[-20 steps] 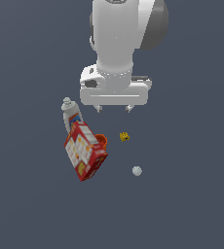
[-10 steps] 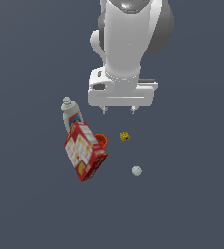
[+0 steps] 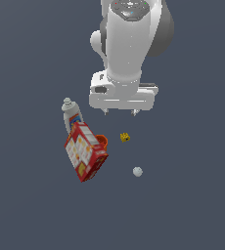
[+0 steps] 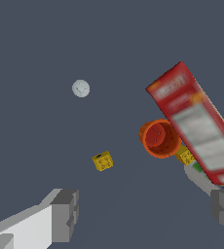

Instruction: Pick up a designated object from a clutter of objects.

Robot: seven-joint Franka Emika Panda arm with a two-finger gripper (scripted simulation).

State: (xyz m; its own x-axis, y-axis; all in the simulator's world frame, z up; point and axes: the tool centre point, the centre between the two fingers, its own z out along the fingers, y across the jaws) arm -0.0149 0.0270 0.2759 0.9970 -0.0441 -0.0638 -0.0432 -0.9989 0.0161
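Scanning the exterior view from its left: white plastic bottle with coloured label [image 3: 71, 114] touches the red printed cardboard box [image 3: 85, 151], which leans over the orange cup [image 3: 102, 141]. Tiny yellow cube-like block with dark dots [image 3: 125, 137] lies alone on the grey floor [image 3: 31, 205], apart from the cup, below the white two-finger gripper [image 3: 120, 112]; no contact. Jaws spread, empty. Small white ball [image 3: 137, 171] sits beyond the block, well apart.
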